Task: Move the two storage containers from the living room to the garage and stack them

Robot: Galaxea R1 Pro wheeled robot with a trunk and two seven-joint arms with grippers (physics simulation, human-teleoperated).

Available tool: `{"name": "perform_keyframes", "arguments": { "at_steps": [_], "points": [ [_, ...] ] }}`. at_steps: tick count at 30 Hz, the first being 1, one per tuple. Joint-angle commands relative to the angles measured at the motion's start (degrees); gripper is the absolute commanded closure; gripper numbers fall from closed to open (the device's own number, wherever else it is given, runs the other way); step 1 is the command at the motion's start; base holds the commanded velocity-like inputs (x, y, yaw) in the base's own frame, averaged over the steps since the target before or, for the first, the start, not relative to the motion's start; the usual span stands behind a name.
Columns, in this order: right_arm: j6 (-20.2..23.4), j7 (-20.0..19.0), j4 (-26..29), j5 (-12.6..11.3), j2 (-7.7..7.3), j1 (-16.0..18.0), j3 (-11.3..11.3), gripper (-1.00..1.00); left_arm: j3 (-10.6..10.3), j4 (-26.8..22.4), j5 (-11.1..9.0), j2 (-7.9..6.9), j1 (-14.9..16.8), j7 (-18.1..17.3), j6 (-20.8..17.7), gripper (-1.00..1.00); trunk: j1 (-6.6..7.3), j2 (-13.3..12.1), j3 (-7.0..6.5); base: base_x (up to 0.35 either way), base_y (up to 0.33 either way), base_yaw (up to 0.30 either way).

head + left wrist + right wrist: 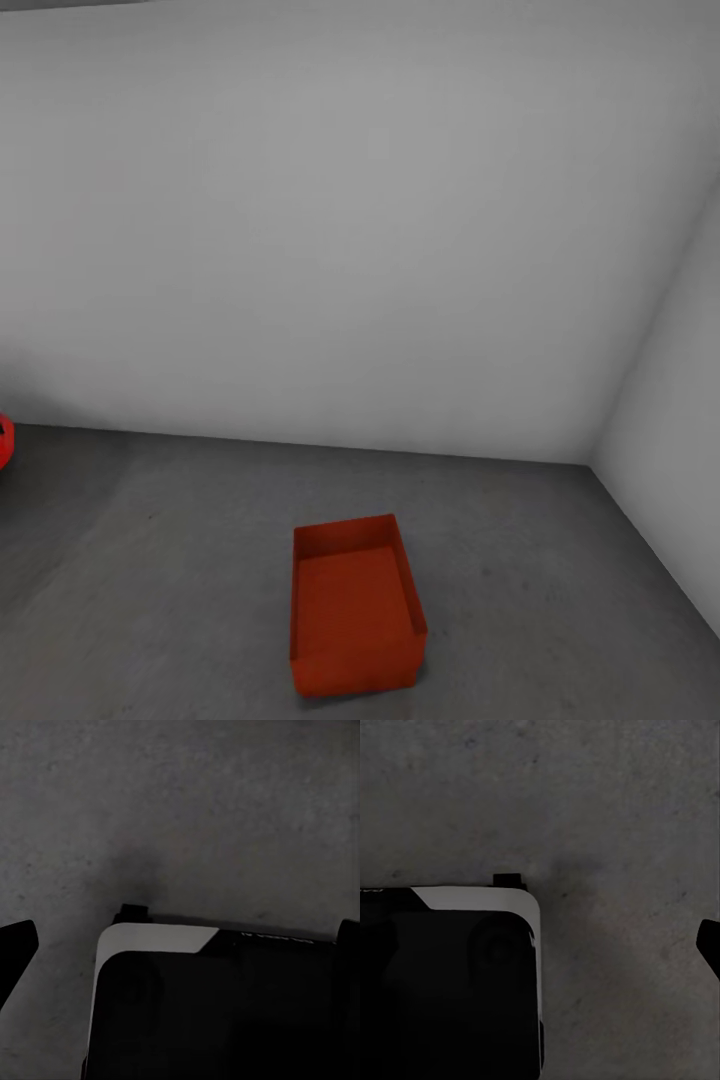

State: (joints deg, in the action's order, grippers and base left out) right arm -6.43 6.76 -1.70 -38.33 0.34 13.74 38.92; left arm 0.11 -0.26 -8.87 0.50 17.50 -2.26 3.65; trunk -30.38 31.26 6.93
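Note:
One orange-red storage container (355,607) stands upright and empty on the garage's dark grey concrete floor (150,560), low in the head view and just ahead of me. Nothing is stacked on it. The living room is out of view. In the left wrist view my left gripper (180,945) hangs over the floor with black fingertips (16,949) far apart at the frame's edges, open and empty. My right gripper (540,945) looks down at the same concrete, one fingertip (709,943) far out at the edge, open and holding nothing.
A white-grey wall (330,220) closes the room behind the container and meets a side wall (670,480) at the right. A bit of the red car (4,442) shows at the left edge. My dark base with a white corner (150,941) (472,900) lies under both wrists.

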Motion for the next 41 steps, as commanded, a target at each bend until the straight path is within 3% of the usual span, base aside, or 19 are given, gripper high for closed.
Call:
{"name": "perform_keyframes", "arguments": {
  "at_steps": [1, 41],
  "points": [
    [-0.25, 0.01, -0.14, -0.34, 0.03, 0.06, 0.37, -1.0, -0.02, 0.08, -0.53, 0.0, 0.04, -0.25, 0.19, -1.0, -0.02, 0.09, 0.1, 0.0, 0.0, 0.0],
    [-0.6, 0.45, -0.05, -0.34, 0.09, 0.06, 0.46, -1.0, -0.17, 0.08, -0.36, 0.11, -0.01, -0.29, 0.31, -1.0, -0.02, 0.09, 0.1, 0.0, 0.0, 0.0]
  ]
}}
